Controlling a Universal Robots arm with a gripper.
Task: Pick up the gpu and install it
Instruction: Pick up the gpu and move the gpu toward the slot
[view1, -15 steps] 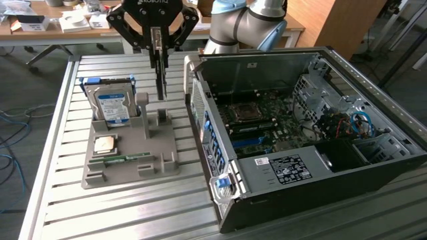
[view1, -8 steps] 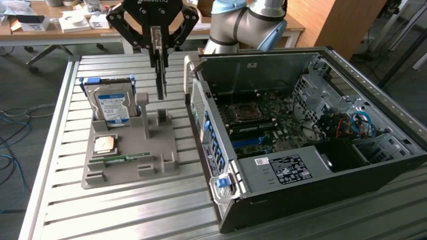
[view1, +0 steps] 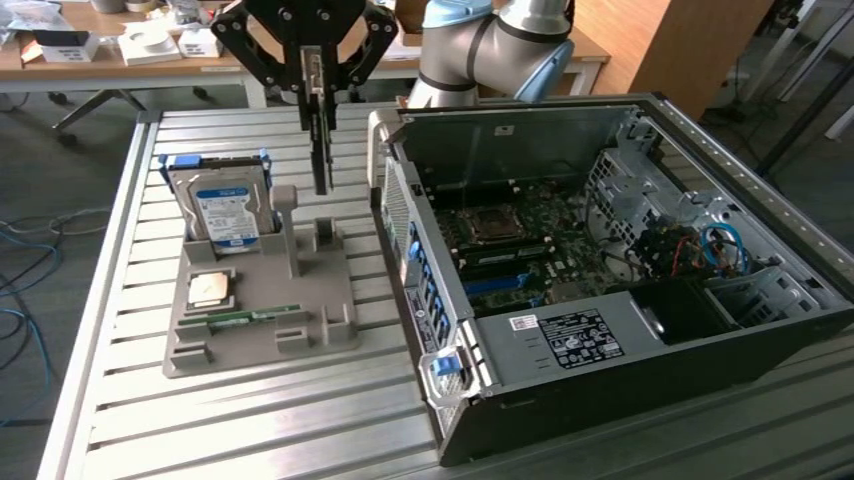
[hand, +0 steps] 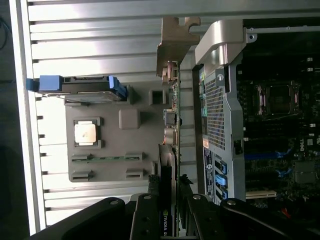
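The gpu (view1: 319, 150) hangs edge-on, a thin dark card held upright above the grey holder tray (view1: 267, 345), clear of its slotted post. My gripper (view1: 316, 90) is shut on the card's upper edge. In the wrist view the gpu (hand: 170, 150) runs as a narrow strip from between my fingers (hand: 150, 210) out to its silvery bracket (hand: 175, 35), with my gripper (hand: 170, 205) clamped around it. The open computer case (view1: 747, 300) lies on the exterior view's right of the card, its motherboard (view1: 534, 240) exposed.
On the grey holder tray (hand: 130, 120) stand a silver hard drive (view1: 224, 205) with blue rails, a CPU (view1: 211, 288) and a narrow green memory stick (view1: 254, 317). The case wall (hand: 220, 100) sits close beside the card. A desk with boxes (view1: 147, 45) stands behind the slatted metal table.
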